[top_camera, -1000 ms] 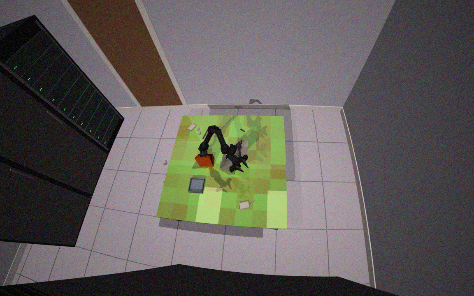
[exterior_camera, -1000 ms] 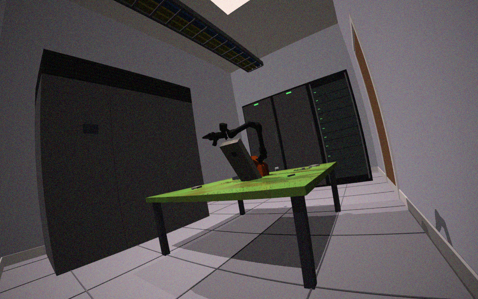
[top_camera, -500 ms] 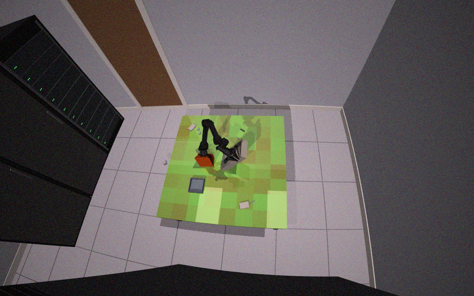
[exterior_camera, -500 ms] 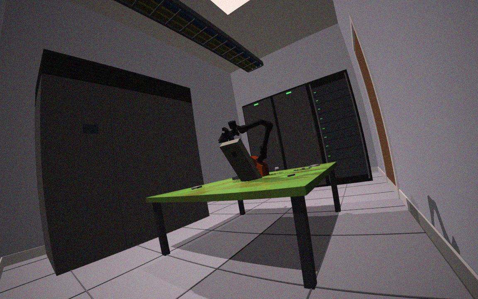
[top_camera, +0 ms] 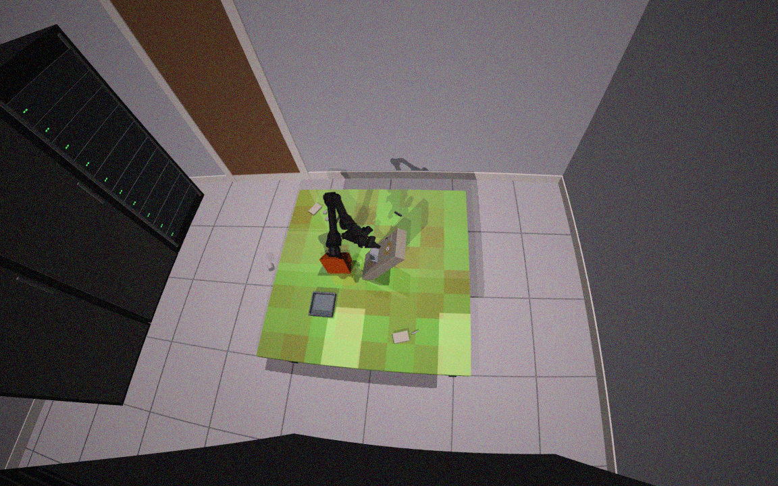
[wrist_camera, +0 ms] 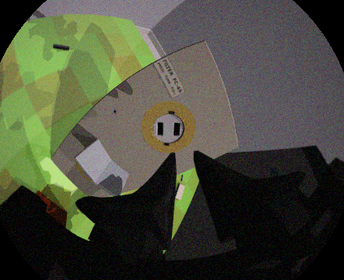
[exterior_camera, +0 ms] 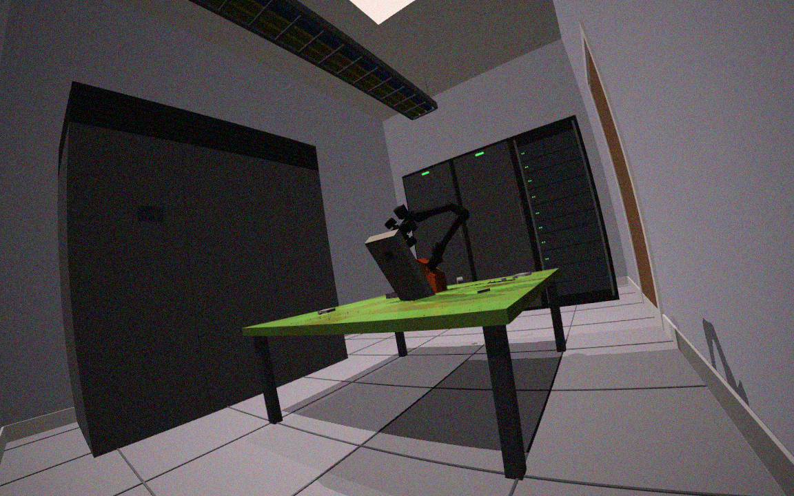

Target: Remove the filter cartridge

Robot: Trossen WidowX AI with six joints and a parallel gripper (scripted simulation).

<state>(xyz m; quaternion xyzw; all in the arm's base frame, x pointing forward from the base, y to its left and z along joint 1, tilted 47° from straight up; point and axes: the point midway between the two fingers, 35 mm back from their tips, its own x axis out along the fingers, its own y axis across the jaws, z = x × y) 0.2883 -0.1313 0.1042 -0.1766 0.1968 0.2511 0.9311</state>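
The round pale cartridge [wrist_camera: 168, 128] [top_camera: 387, 248] sits in the tilted grey service panel [wrist_camera: 211, 93] [exterior_camera: 401, 271], inside an ochre ring. Its two dark slots stand side by side in the wrist view, and small dark notches show at the top and bottom of its edge. My gripper [wrist_camera: 184, 155] [top_camera: 378, 246] is in front of the panel face, its fingertips a narrow gap apart with nothing between them. They appear just below the ring in the wrist view; any contact with the panel cannot be told. The tray [top_camera: 321, 314] lies on the table, and no cartridge shows in it.
A pale block [wrist_camera: 94, 161] [top_camera: 371, 254] juts from the panel face beside the cartridge. A label [wrist_camera: 170, 78] is on the face. A dark rod [top_camera: 398, 213] [wrist_camera: 61, 47] and a pale box [top_camera: 400, 336] [wrist_camera: 180, 192] lie on the table. The orange base [top_camera: 336, 264] stands near the panel.
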